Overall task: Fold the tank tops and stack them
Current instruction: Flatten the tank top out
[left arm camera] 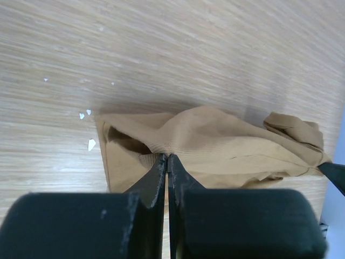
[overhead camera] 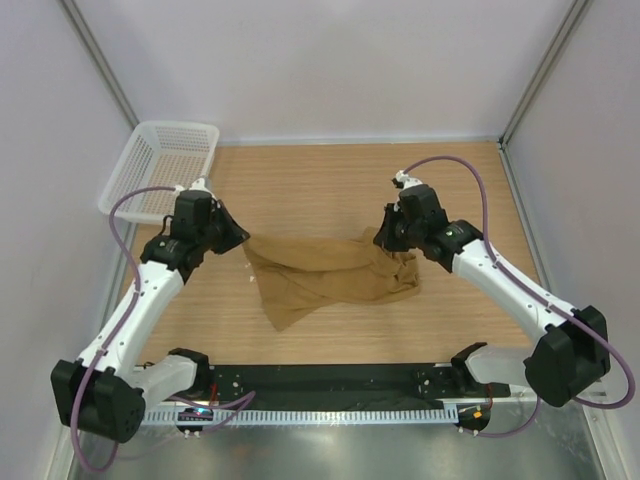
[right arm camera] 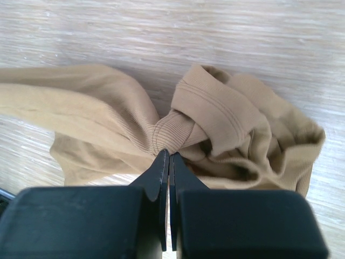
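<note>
From the top view I count one tank top [overhead camera: 330, 275]. It is tan-brown, thin and soft, and lies crumpled and drawn out crosswise on the middle of the wooden desk [overhead camera: 330, 185], between my two arms. One white plastic mesh basket [overhead camera: 165, 160], rectangular with sloping walls, sits at the far left corner, well apart from the cloth. The left arm [overhead camera: 150, 290] meets the cloth's left corner and the right arm [overhead camera: 500, 280] meets its bunched right end. Both arms have white shells and black heads, and each trails one purple cable [overhead camera: 120, 215].

In the left wrist view, the two black, wedge-shaped left fingers [left arm camera: 153, 181] are pressed together with only a hairline slit between them. Their tips nip the near edge of the top. The cloth here is mostly smooth with faint rib lines, and a dark pocket gapes near its left corner. The desk shows pale streaked wood grain, and a few small white flecks [left arm camera: 91, 144] lie just beside that corner.

In the right wrist view, the two right fingers [right arm camera: 157, 172] have the same shape and are closed just as tightly. They pinch a ribbed band where the fabric twists into a knot-like bunch. A flat strap with a stitched hem loops over the bunch, and looser folds spread to either side on the desk.
</note>
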Available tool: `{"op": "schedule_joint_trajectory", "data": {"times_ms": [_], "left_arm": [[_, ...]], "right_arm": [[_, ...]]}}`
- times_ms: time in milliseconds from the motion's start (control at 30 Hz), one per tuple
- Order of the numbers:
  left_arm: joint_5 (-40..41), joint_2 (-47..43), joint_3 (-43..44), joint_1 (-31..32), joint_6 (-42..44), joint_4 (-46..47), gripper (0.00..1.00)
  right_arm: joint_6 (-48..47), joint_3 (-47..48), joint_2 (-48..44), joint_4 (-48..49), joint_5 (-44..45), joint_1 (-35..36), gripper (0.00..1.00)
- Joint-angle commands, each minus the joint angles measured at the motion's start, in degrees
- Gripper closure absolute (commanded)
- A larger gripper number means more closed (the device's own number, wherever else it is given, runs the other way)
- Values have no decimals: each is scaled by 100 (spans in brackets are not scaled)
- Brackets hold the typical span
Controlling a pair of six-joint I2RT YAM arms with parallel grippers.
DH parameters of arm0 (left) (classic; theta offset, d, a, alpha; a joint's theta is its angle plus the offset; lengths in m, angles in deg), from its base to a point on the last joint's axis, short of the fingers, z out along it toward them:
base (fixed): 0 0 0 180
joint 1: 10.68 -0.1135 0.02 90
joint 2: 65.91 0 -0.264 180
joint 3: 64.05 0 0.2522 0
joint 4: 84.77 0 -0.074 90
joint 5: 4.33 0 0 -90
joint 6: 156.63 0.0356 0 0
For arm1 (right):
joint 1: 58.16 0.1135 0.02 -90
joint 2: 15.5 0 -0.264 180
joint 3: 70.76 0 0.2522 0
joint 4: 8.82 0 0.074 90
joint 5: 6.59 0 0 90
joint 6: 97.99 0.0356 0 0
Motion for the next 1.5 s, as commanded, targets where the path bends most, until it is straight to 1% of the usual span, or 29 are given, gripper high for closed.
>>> {"op": "schedule_joint_trajectory", "data": {"times_ms": [0, 100, 167, 367, 433, 467, 533, 567, 700, 767, 833, 900, 1033, 1100, 1133, 1200, 1233, 1333, 1467], "left_arm": [[-231, 290, -292, -2, -47, 359, 100], [-328, 334, -766, -2, -205, 772, 100], [-302, 343, -1082, -2, -275, 1062, 100], [-240, 510, -1505, -2, -381, 1502, 100], [-231, 510, -1655, -2, -346, 1563, 100], [-231, 493, -1699, -2, -337, 1599, 100], [-231, 449, -1813, -11, -337, 1678, 100], [-240, 405, -1839, -11, -337, 1687, 100], [-267, 247, -1866, -11, -329, 1661, 100], [-249, 168, -1831, -2, -294, 1573, 100], [-240, 106, -1770, -11, -258, 1424, 100], [-240, 71, -1734, -11, -249, 1362, 100], [-231, -26, -1690, -2, -249, 1283, 100], [-258, -61, -1673, -11, -249, 1256, 100], [-258, -96, -1664, -11, -249, 1248, 100], [-275, -131, -1638, -2, -258, 1195, 100], [-284, -166, -1620, -11, -258, 1177, 100], [-267, -245, -1524, -11, -249, 1037, 100], [-240, -386, -1260, -11, -179, 756, 100]], "right_arm": [[64, -154, -47, 109, -15, -12, 98], [170, -549, -38, 180, -85, -12, 98], [215, -874, 32, 443, -226, -4, 98], [197, -1297, 594, 1005, -489, -4, 97], [188, -1403, 709, 1216, -586, -4, 94], [180, -1508, 727, 1278, -656, -4, 89], [188, -1596, 744, 1453, -700, -4, 84], [188, -1666, 736, 1498, -744, -4, 80], [320, -1851, 648, 1823, -1375, -4, 71], [381, -1956, 552, 1955, -1509, -12, 66], [460, -2027, 411, 1955, -1570, -4, 63], [461, -2054, 324, 1885, -1579, -4, 63], [487, -2133, 77, 1710, -1580, -12, 72], [496, -2159, 7, 1700, -1571, -4, 81], [470, -2150, -29, 1666, -1553, -12, 88], [435, -2107, -46, 1596, -1474, -12, 97], [417, -2072, -47, 1543, -1413, -12, 99], [338, -1913, -134, 1384, -1263, -12, 99], [232, -1624, -563, 1147, -956, -4, 99]]}}
